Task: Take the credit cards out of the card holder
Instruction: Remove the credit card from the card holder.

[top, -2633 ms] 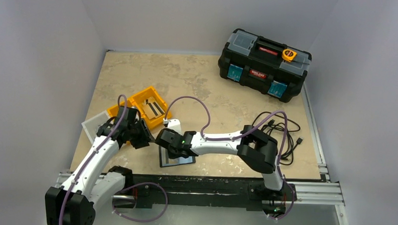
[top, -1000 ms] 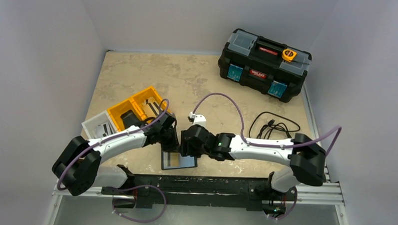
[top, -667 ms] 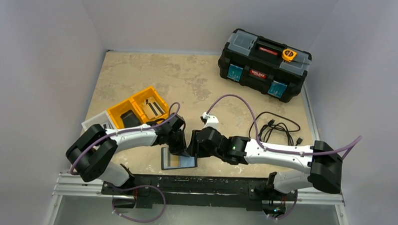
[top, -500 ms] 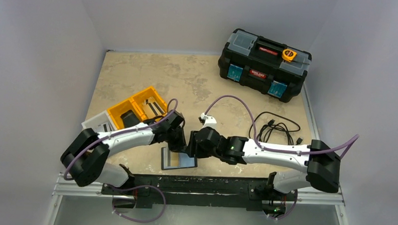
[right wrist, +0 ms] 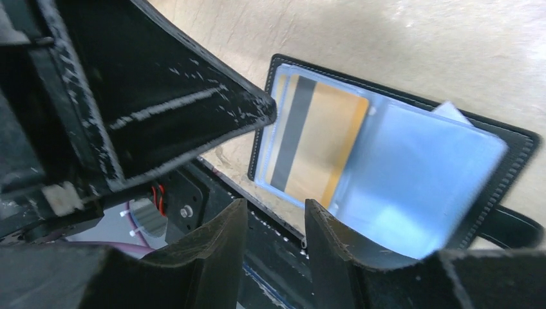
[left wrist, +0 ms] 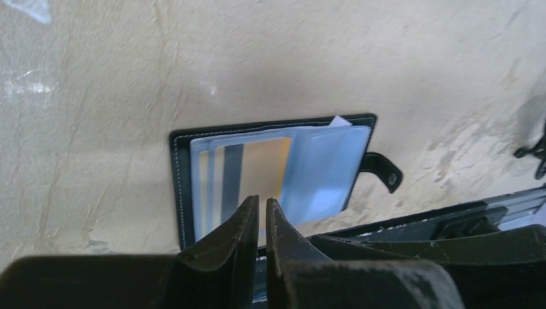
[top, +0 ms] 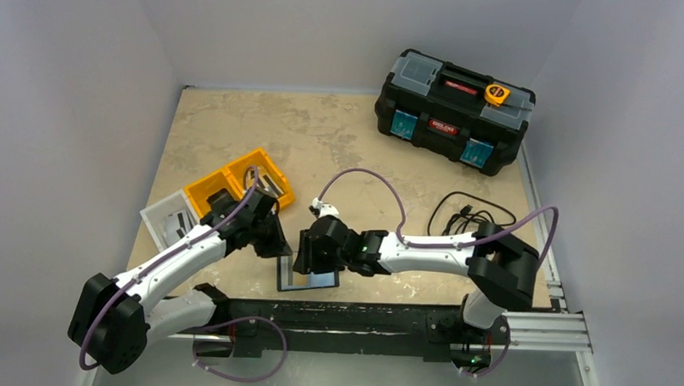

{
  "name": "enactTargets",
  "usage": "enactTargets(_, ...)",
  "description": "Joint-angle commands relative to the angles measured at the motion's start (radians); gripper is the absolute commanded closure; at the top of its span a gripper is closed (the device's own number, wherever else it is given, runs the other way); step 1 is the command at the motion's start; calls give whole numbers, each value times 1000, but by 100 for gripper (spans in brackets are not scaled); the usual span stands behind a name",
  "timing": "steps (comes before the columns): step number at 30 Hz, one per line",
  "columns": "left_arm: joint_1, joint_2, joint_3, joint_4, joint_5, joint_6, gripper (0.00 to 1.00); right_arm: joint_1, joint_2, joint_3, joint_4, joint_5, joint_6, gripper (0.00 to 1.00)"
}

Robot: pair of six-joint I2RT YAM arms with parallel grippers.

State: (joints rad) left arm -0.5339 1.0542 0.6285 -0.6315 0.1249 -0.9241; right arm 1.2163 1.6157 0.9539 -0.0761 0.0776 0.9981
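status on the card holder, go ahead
Both empty: left gripper nearly shut, right gripper open. Card holder open flat, card still in sleeve. Grippers crowd each other above it.

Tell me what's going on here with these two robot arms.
Both arms are working at a flat black folding card holder lying open on the beige table. A gold card with a dark stripe sits inside its clear sleeve, not yet out. The left gripper hovers over that card, nearly shut, with nothing visible in it. The right gripper hangs open close by, gripping nothing.
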Motion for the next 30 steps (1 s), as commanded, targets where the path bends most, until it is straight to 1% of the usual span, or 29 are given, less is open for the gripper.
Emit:
enactTargets(1,9,7,-37,-5,-7,32,92,-24,57,62,69,-73,-15,63)
enactTargets(4,8,11,-59,10,-15,25,94,-54,83,34,134,-127,0,63)
enactTargets(12,8,37,-86,37,-18,26,95,-98,136,-16,181,-168,3,63)
enactTargets(22,9,88,-111,73,-19,25,98,-109,164,-63,194,-176,18,61)
enactTargets(30,4,125,-131,120,0,3,100,-123,208,-101,287,-245,34,61)
